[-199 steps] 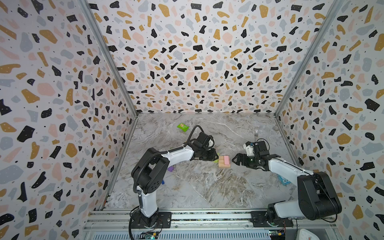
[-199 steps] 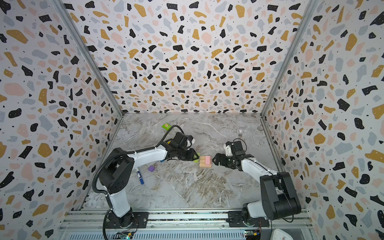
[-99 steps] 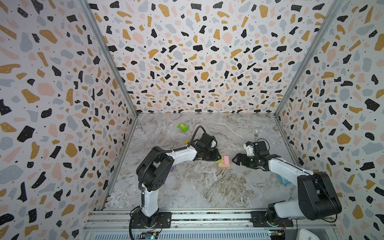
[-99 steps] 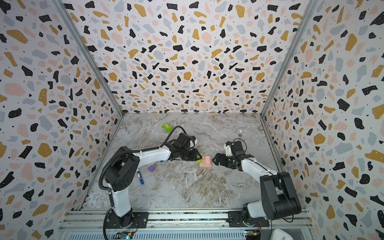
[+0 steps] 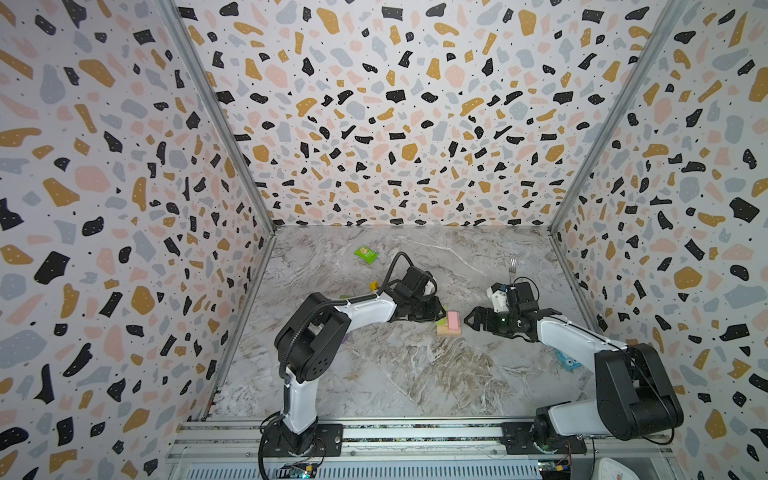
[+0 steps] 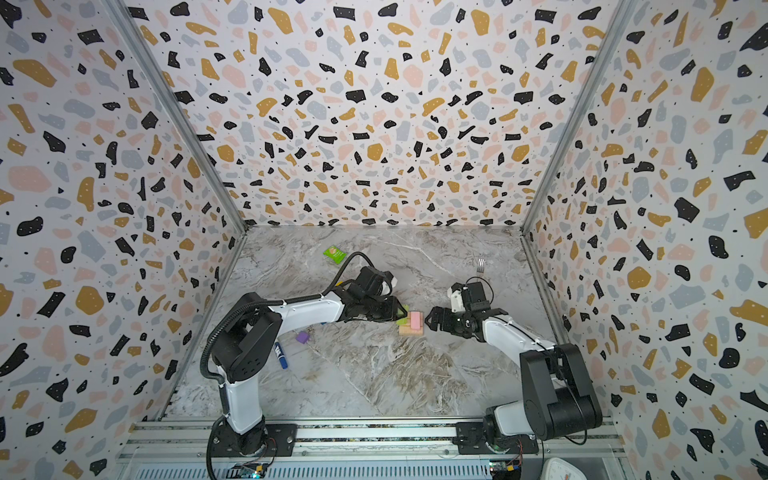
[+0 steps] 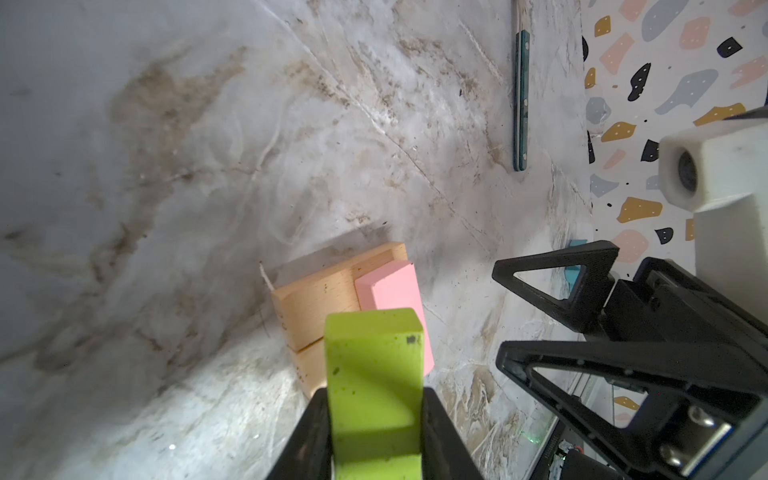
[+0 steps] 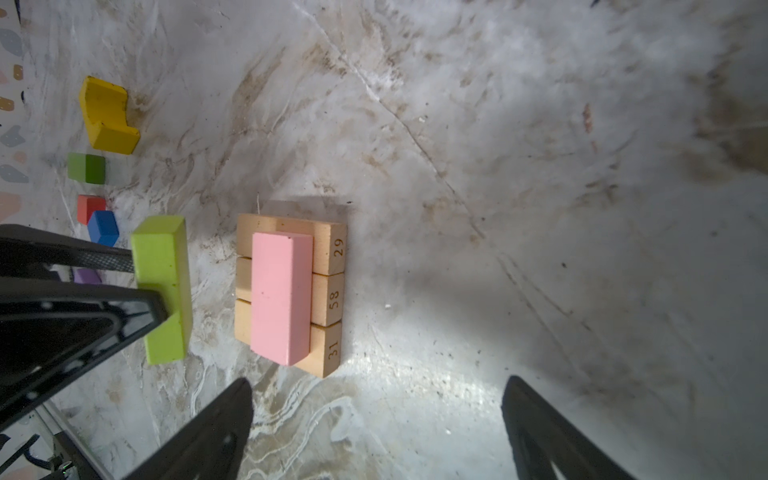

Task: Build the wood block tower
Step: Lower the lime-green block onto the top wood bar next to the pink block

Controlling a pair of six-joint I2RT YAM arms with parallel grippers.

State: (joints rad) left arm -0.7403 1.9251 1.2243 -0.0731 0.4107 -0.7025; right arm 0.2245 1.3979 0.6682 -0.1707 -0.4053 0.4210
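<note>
Left claw [image 7: 376, 409]: is pinching the lime bar [image 8: 164, 286] around its middle, across a short side, with the jaws drawn narrow on it.
Lime bar: is hanging over the left part of the stack [image 5: 448, 327], close to it but not touching. Its long axis is running near to far. It is clear of the table [image 5: 415, 374].
Stack: is sitting mid-table between the two claws. Three tan bars [image 8: 330, 257] are lying side by side, running left to right, with the pink bar [image 8: 282, 297] lying crosswise on top, running near to far.
Alignment: lime and pink are lying roughly parallel, so probably no turning is needed.
Right claw [image 8: 378, 384]: is gaping wide and empty just right of the stack, pointing at it.
Loose pieces: the yellow arch [image 8: 108, 116], green block [image 8: 86, 167], red cube [image 8: 89, 206], blue cube [image 8: 104, 227] and purple cube [image 6: 303, 337] are lying further left.
Coming move: the left arm is likely carrying the lime bar rightward onto the bare tan beside the pink bar.
</note>
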